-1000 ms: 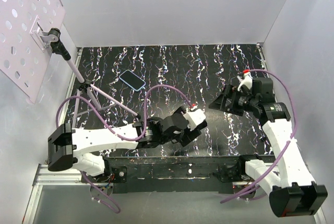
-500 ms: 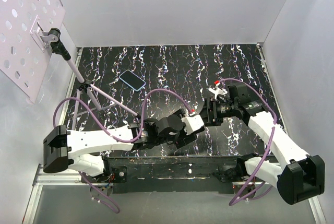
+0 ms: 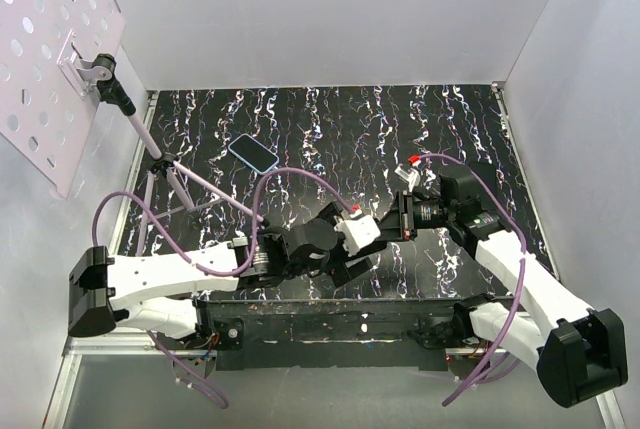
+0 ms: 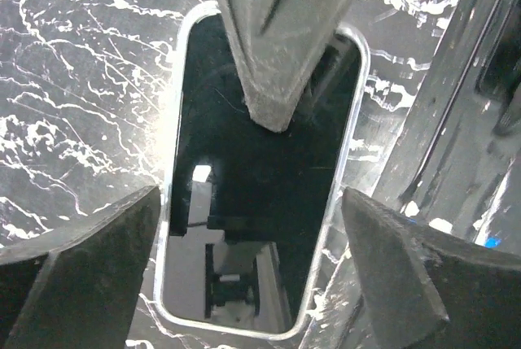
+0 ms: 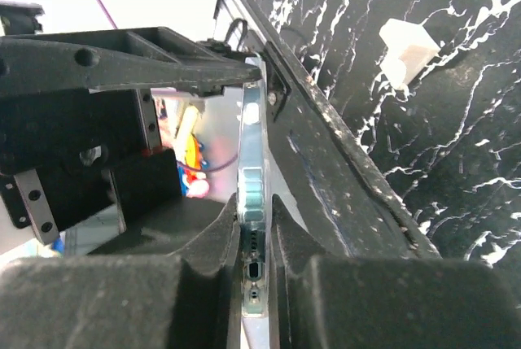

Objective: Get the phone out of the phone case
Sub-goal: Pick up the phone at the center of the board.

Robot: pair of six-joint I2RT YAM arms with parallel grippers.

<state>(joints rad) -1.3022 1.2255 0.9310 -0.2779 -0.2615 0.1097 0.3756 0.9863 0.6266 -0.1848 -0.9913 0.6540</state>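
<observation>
From above: a black worktop [image 3: 330, 129] veined with white like marble. Towards its back left, lying alone, a flat round-cornered slab [image 3: 252, 153] with a blue rim and a dark middle. At the far left, a pale perforated panel [image 3: 50, 59] on a thin stand. Purple cables [image 3: 300, 177] looping over both arms. Hard to make out the phone here, hidden where the left arm [image 3: 180, 274] and right arm [image 3: 520, 269] meet tip to tip near the front edge.

From the left wrist: looks straight onto the phone [image 4: 244, 186], a tall rounded rectangle of glossy black glass mirroring the rig. Bordered by a thin, pale, translucent rim [image 4: 168, 162]; cannot tell whether that is case or phone body. Held clear of the worktop, with the left fingers [image 4: 89, 276], dull dark wedges, open just off its two long edges. Crossed at the top by one scuffed grey wedge of the right fingers [image 4: 277, 40], lying on the glass.

From the right wrist: catches the phone edge-on as a thin, pale teal strip with a small port [image 5: 255, 272] at the near end. Pinched front and back between the matt black right fingers.
</observation>
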